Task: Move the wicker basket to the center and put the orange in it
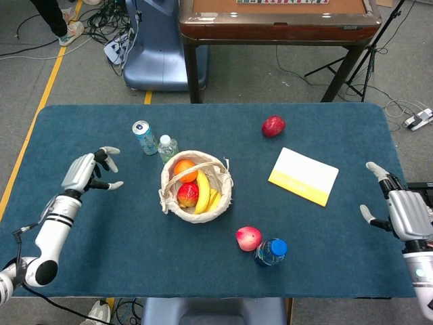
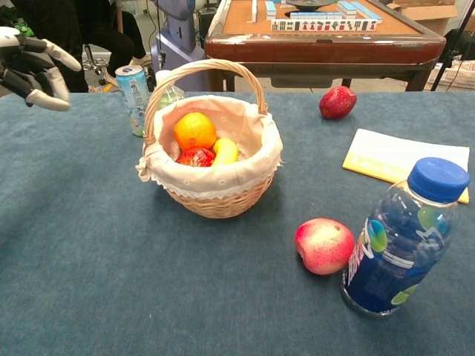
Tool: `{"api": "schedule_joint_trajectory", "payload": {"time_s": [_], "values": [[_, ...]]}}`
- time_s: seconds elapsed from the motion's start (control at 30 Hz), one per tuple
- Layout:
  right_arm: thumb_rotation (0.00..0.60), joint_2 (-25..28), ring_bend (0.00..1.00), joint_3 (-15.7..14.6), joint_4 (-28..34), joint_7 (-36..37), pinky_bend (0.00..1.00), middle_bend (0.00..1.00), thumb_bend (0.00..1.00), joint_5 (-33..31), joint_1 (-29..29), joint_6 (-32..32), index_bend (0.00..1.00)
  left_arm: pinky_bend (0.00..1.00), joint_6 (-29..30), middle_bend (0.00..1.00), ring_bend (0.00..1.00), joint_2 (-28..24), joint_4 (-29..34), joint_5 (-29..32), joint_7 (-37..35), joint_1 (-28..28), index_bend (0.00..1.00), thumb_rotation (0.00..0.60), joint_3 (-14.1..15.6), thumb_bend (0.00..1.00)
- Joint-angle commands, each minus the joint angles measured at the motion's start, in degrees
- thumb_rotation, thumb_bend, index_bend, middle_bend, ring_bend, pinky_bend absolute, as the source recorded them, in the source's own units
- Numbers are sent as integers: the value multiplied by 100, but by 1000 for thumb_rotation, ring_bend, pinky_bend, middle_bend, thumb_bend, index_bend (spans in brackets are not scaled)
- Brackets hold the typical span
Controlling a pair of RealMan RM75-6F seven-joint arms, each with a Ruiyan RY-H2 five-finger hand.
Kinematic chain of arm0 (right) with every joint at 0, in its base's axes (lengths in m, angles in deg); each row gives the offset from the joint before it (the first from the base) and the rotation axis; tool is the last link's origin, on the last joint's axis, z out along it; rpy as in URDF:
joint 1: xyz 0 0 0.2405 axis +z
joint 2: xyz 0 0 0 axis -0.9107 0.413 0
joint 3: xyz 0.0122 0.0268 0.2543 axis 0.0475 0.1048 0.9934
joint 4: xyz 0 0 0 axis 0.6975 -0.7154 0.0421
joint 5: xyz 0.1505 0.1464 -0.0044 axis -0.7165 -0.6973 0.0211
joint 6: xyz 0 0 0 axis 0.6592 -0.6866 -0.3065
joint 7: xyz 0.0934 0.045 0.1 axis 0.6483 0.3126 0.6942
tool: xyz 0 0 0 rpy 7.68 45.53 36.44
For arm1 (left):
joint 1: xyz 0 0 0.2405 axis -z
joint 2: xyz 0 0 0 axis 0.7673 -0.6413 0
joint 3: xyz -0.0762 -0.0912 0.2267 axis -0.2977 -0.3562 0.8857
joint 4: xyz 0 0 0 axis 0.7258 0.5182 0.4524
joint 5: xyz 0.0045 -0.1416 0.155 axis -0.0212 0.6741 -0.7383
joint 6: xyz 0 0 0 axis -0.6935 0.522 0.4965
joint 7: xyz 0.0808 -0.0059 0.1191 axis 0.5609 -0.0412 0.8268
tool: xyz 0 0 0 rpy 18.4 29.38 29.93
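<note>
With the orange [image 1: 185, 169] seated in the wicker basket [image 1: 221, 196], well apart from the spread, empty fingers of the left hand [image 1: 86, 172], the task is judged complete; the right hand [image 1: 399, 210] is likewise seen splayed and idle.

My head camera looks steeply down on the whole table [image 1: 81, 271] from high at 6 o'clock. My chest camera sits low, close, facing 12. Both share the wicker basket [image 1: 196, 193] [image 2: 215, 196].

grey floor [image 1: 61, 74], wooden table [image 1: 277, 20], cables [image 1: 101, 27]
</note>
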Motion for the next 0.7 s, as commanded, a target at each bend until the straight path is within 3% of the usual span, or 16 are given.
{"api": "schedule_joint_trajectory", "payload": {"time_s": [0.03,0.5,0.7], "values": [[600,64,138,-123,-120,22,371,155,329,140,27,143,52,537,549,489,455,-212,133,-45,479,-390,351,600,288,74],[600,-484,149,-352,-800,-74,370,180,333,784,-332,-689,102,533,2562,482,446,-523,586,-1173,1017,-1738,360,600,1057,74],[600,-530,161,-449,-815,-66,370,193,334,813,-561,-944,116,501,3104,482,446,-659,985,-1531,1407,-2210,359,600,1375,74]]}}
